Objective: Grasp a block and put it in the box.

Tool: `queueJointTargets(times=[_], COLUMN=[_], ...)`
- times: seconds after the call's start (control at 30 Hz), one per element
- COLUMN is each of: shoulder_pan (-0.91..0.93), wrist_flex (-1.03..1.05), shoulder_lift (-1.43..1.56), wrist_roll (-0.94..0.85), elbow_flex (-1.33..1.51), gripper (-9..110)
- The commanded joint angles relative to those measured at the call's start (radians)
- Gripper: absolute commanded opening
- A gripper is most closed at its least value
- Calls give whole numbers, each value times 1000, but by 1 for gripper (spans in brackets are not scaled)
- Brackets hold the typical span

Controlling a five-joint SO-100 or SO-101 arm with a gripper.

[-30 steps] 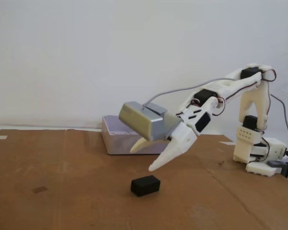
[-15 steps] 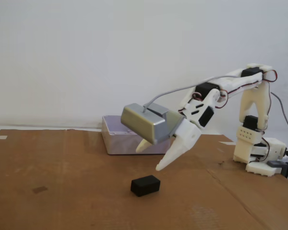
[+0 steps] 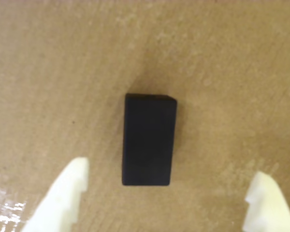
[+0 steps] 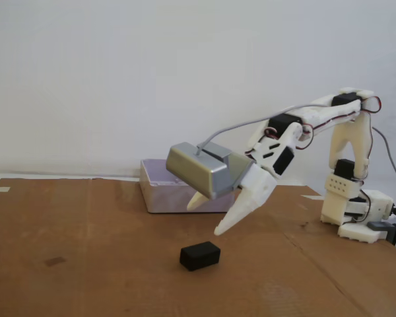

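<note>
End effector (image 3: 166,193) hangs wide open over the block (image 3: 149,140) at frame centre; it looks light, rigid, best pinched across its narrow sides

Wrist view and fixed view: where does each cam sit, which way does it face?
Wrist view: rides on the arm, faces down at the block on brown cardboard; two white fingertips of the open jaws show at the bottom.
Fixed view: low at the table's side, facing a white wall; shows the whole arm, gripper, grey camera housing, box behind.
Shared: block, cardboard, fingertips.
</note>
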Motion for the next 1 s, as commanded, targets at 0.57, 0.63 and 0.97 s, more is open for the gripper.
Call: queueJointTargets(times=[0.57, 0.63, 0.97], shoulder_pan=[-2, -3, 5], wrist_flex=[-2, 0, -12], shoulder_lift=[-31, -41, -69], wrist_roll=[-2, -2, -3], elbow_flex=[-28, -32, -34], gripper=[41, 41, 41])
